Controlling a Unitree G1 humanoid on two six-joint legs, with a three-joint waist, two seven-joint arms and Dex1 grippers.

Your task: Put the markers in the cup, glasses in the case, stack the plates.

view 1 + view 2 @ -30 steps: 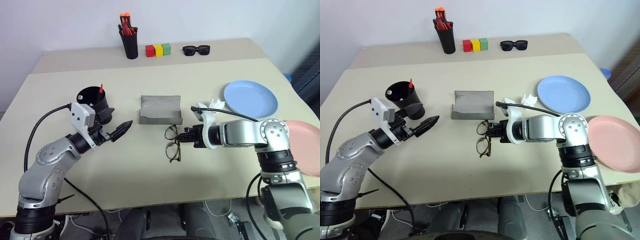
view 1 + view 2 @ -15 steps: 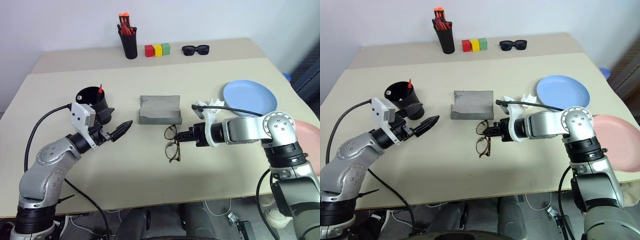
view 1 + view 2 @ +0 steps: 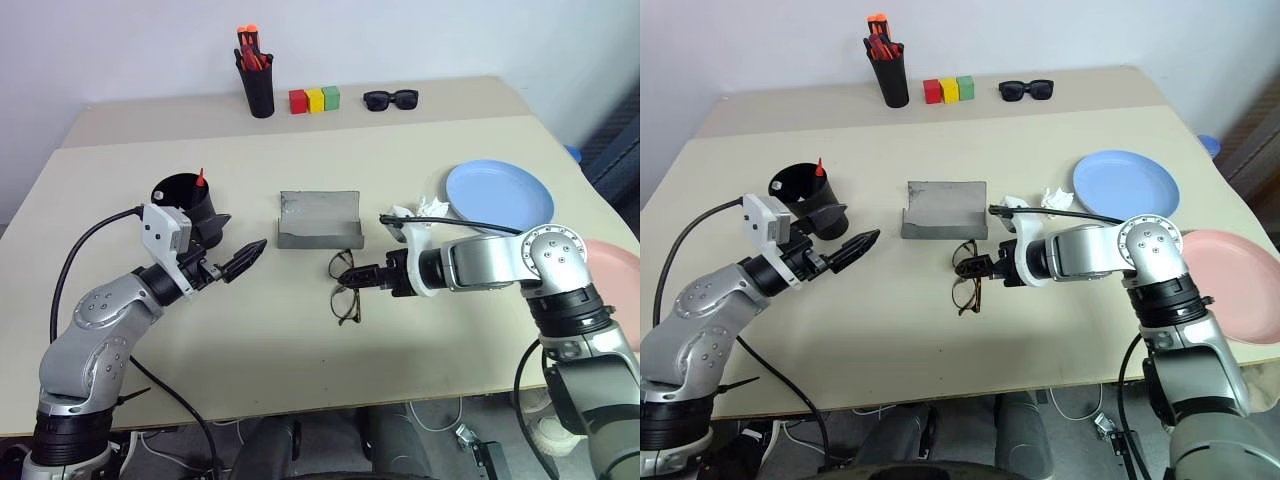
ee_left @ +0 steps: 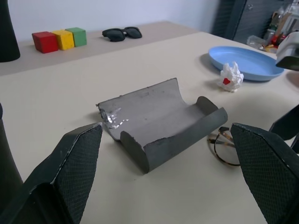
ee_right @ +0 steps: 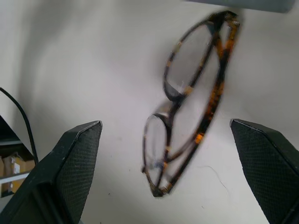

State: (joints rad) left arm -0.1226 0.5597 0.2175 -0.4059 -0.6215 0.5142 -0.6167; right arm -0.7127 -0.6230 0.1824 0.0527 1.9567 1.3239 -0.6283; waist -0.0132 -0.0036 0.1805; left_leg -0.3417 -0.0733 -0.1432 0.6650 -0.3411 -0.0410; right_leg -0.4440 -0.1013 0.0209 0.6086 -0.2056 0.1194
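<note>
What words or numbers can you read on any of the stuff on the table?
None: no words, labels, brand names or numbers can be read anywhere.
The crumpled white wrapper has a small red mark on it, too small to read.
The case, the blocks and the sunglasses look plain.

Tortoiseshell glasses (image 5: pixel 189 102), grey case (image 4: pixel 161 119), light blue plate (image 3: pixel 499 195), black cup (image 3: pixel 186 205)

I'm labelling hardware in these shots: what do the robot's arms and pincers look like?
Both arms are silver-grey metal with rounded joints and black cables. The left pincer has black tapered fingers behind a white boxy wrist mount; the right pincer has the same black fingers behind a white collar. The finger pads are cross-hatched.
</note>
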